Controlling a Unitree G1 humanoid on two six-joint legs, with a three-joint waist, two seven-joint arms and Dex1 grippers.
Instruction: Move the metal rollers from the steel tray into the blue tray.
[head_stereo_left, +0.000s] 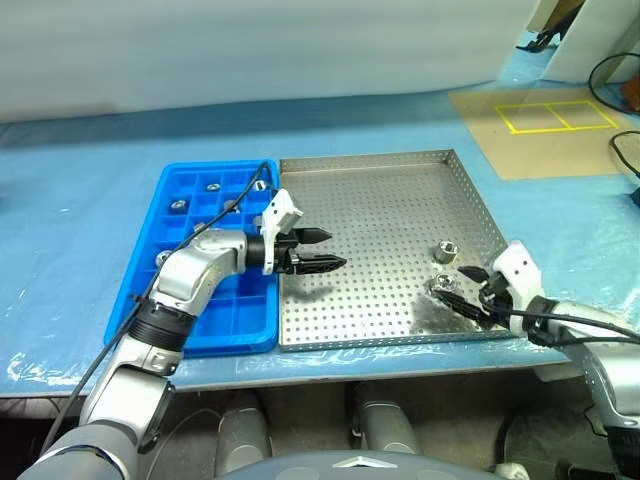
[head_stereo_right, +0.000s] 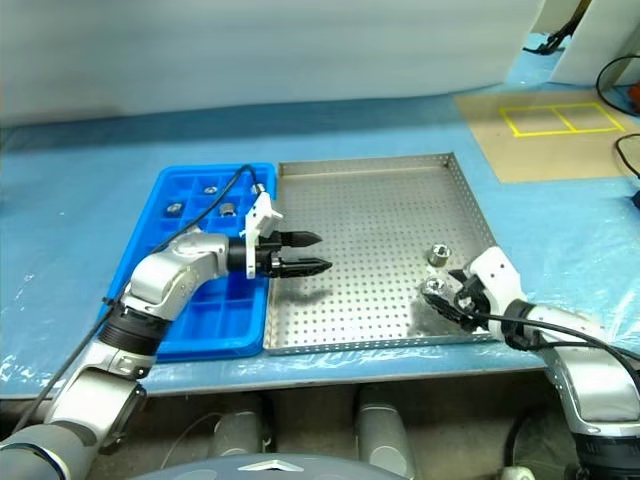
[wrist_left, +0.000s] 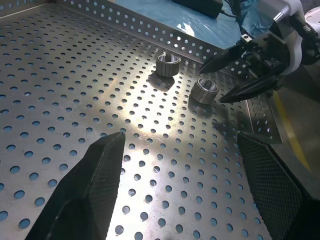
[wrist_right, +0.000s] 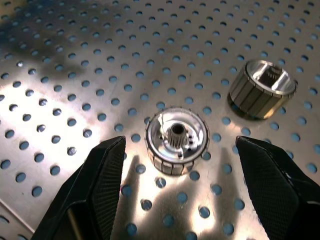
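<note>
Your two remaining metal rollers sit on the steel tray (head_stereo_left: 380, 200), near its right rim toward the front corner. The nearer roller (wrist_right: 176, 139) stands on end, its short axis upright and its open face with the small toothed bore turned up; it lies between your right gripper's (head_stereo_left: 463, 297) jaws, just ahead of their tips, and touches neither finger. The farther roller (wrist_right: 262, 89) also rests on a flat end, tipped a little in the wrist view so you see its hollow top and ribbed side; it sits beyond the right-hand fingertip, outside the gap, and apart from the first roller. Your right jaws are spread wide and pinch nothing. Your left gripper (head_stereo_left: 322, 251) hovers over the steel tray's left part, just past the blue tray (head_stereo_left: 190, 330), its jaws pointing level across the tray toward the rollers; those jaws are spread too and hold nothing. From the left wrist, both rollers lie well ahead of the fingertips, between them in line. Several rollers (head_stereo_left: 212, 184) already sit in the far compartments of the blue tray, which lies touching the steel tray's left rim on the table (head_stereo_left: 80, 200).
</note>
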